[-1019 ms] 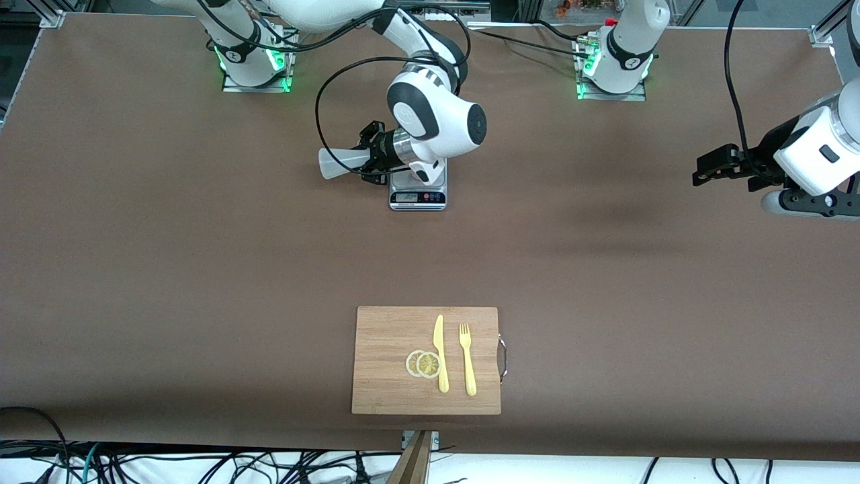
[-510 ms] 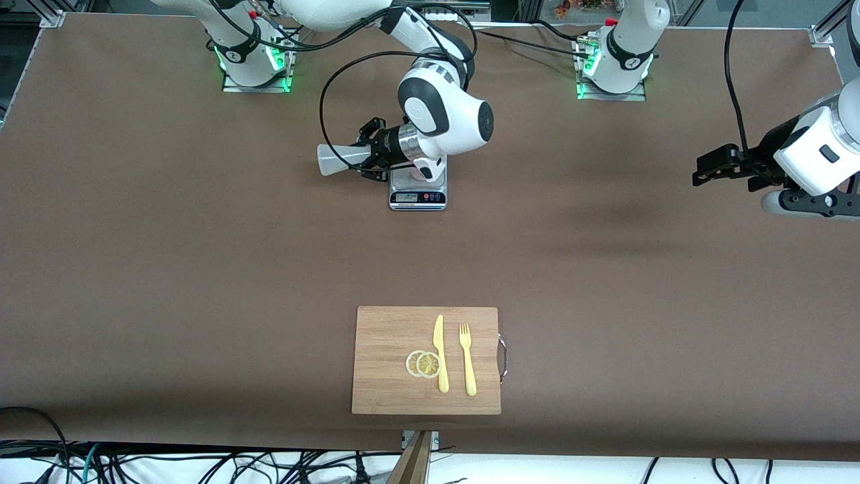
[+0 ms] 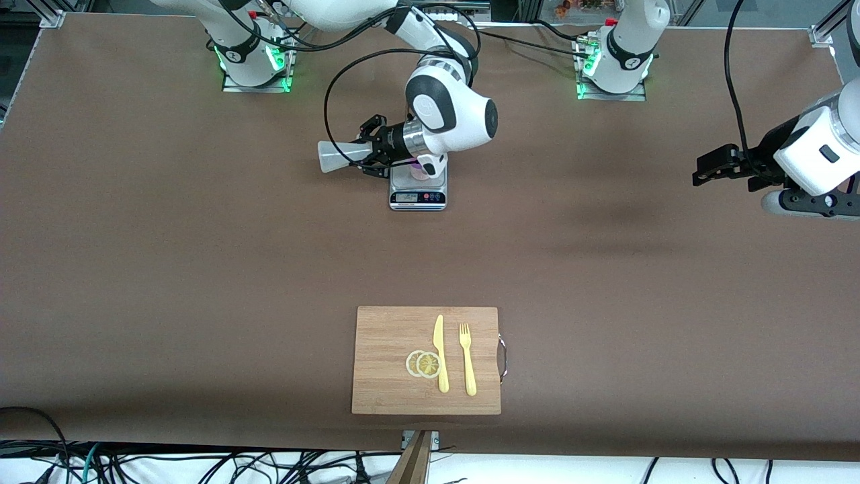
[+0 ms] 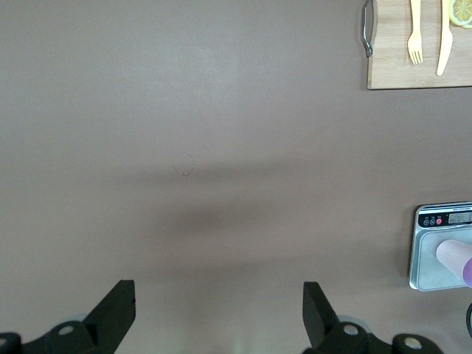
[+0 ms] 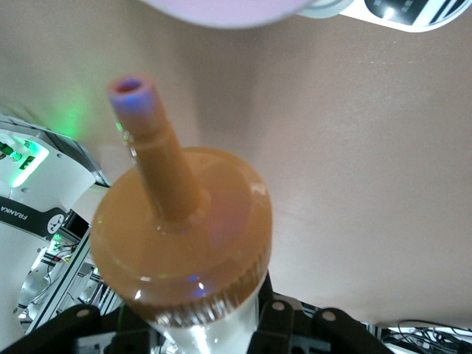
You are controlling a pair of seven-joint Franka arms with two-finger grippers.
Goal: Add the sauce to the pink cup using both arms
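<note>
Even overhead light, soft table (image 3: 201,269) shadows, right wrist view blurred

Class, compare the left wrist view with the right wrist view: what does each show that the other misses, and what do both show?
Only the left wrist view: the open left pincer over bare table, the cutting board with fork, knife and a lemon slice, and the scale's display.

Only the right wrist view: the sauce bottle's orange cap and nozzle, gripped by the right pincer, and a robot base.

Both: the pink cup on the scale, the brown table.
</note>
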